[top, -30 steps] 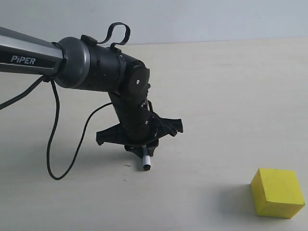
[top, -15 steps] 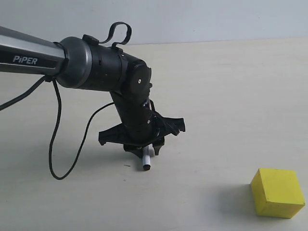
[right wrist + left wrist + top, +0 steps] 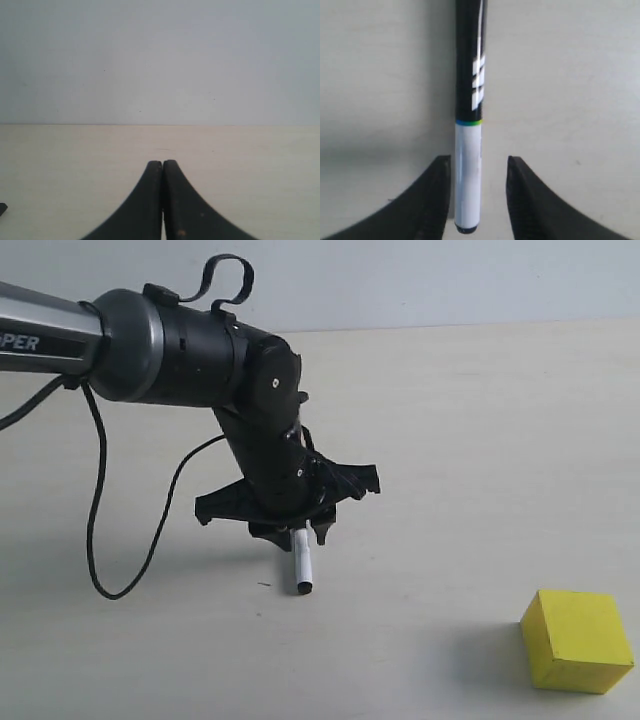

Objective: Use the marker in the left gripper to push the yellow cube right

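Note:
The marker (image 3: 301, 566) shows its white barrel and black end below my left gripper (image 3: 297, 534), left of the table's middle. In the left wrist view the marker (image 3: 468, 175) lies between the two fingers, against one finger with a clear gap to the other. So my left gripper (image 3: 477, 162) is open. The marker's black half with the white logo runs out past the fingertips. The yellow cube (image 3: 577, 640) sits on the table at the front right, well apart from the marker's end. My right gripper (image 3: 163, 163) is shut on nothing and does not show in the exterior view.
A black cable (image 3: 95, 540) hangs from the left arm in a loop down to the beige table (image 3: 470, 440). A pale wall stands behind the table's far edge. Bare tabletop lies between the marker and the cube.
The left arm has shifted left and up a little. More of the marker's white barrel now shows below the gripper. The cube has not moved.

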